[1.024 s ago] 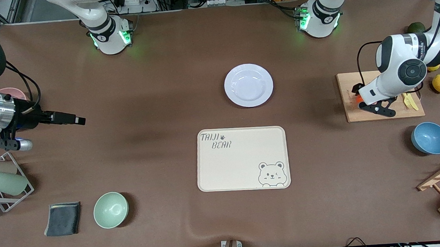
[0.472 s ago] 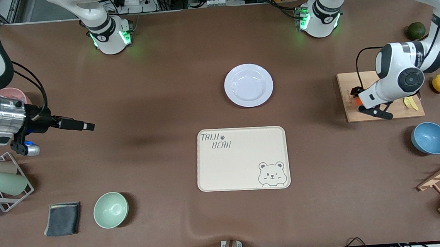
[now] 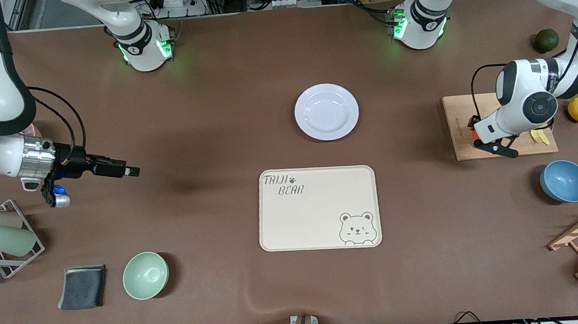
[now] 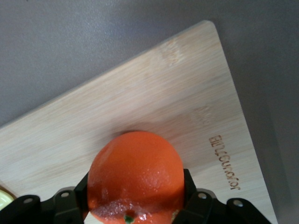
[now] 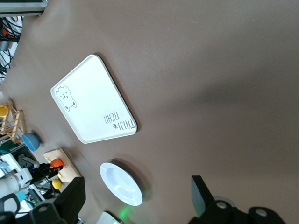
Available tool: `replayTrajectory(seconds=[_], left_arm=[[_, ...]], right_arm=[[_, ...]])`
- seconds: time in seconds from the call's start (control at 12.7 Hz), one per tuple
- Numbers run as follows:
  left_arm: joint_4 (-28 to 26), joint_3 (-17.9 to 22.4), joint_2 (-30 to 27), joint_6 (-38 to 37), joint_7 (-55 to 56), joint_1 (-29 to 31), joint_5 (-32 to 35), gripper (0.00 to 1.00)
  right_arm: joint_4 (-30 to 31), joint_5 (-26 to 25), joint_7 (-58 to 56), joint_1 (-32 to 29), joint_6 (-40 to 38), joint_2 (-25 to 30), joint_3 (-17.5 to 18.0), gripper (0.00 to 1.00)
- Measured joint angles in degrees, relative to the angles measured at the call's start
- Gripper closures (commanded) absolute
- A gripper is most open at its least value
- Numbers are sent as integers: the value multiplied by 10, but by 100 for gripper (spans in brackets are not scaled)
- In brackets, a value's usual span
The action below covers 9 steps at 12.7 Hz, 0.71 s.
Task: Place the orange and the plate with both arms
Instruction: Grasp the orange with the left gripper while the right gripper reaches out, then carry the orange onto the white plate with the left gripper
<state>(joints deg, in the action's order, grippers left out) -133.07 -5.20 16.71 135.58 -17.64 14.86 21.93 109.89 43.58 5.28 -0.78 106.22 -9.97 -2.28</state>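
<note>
Orange clamped between left gripper jaws, over wooden cutting board at left arm's end of table. Plate bare on table mid-way between arm bases, just farther from front camera than bear-print tray. Right gripper over bare table toward right arm's end, fingers spread wide, holding nothing.

So the orange is small, round, reddish-orange with dimpled skin, sitting low-center in the left wrist view, pinched between two black fingers over a pale wooden board; in the front view only a sliver shows at middle right. The plate is round, shallow, glossy pale white-lavender, lying flat and empty on the brown table, upper center of the front view.
</note>
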Motion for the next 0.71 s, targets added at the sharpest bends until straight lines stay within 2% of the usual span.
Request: replayTrajectory(seconds=[0.31,0.55,0.71], left_arm=[[22,-31,-31,-27,1,0,-6,94],[69,-76,-70,-122,9,0,-64,95],[119,-111,-81,-198,43,0,-93,95]], right_arm=[[24,46,-1,11,33,-9,5,0],[50,88,-17,27,69,-12,6,0],[79,131,-67,34,95,-12,7,0]])
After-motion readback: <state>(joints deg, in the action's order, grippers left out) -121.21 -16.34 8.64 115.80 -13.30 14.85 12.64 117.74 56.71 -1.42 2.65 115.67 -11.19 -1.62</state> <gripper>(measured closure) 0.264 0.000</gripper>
